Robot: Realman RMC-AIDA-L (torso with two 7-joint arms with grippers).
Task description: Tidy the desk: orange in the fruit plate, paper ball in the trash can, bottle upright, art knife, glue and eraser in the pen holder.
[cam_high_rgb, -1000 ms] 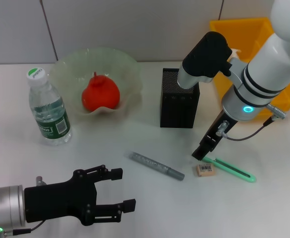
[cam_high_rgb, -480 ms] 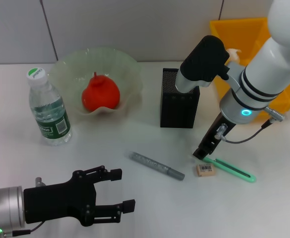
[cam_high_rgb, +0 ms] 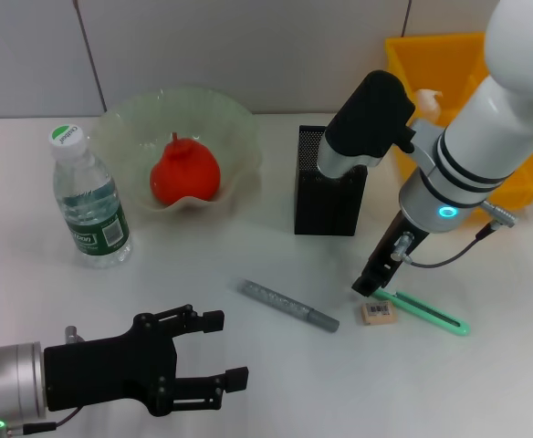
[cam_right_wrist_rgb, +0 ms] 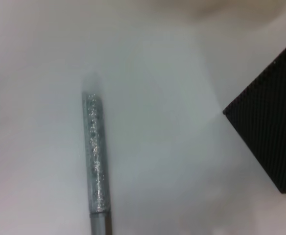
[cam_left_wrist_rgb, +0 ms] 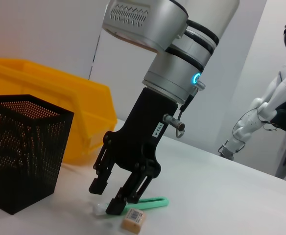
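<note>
right end effector poised over the art knife

the right end effector (cam_left_wrist_rgb: 112,197) hangs tip-down just above the bench (cam_high_rgb: 248,265), its 2 fingers parted with the art knife's end between them. one fingertip (cam_left_wrist_rgb: 114,207) sits just beside the eraser (cam_high_rgb: 377,312) and the near end of the green art knife (cam_high_rgb: 426,311) (whether it touches either is hard to tell). the silver glitter glue stick (cam_high_rgb: 287,305) lies flat, well apart from the eraser, in front of the black mesh pen holder (cam_high_rgb: 329,185). the orange (cam_high_rgb: 185,171) rests in the fruit plate (cam_high_rgb: 125,123), and the bottle (cam_high_rgb: 88,201) stands upright beside it. the yellow trash can (cam_high_rgb: 431,57) holds the paper ball (cam_high_rgb: 428,98). the left end effector (cam_high_rgb: 214,351) waits low at the bench's near edge, fingers spread and empty.
</note>
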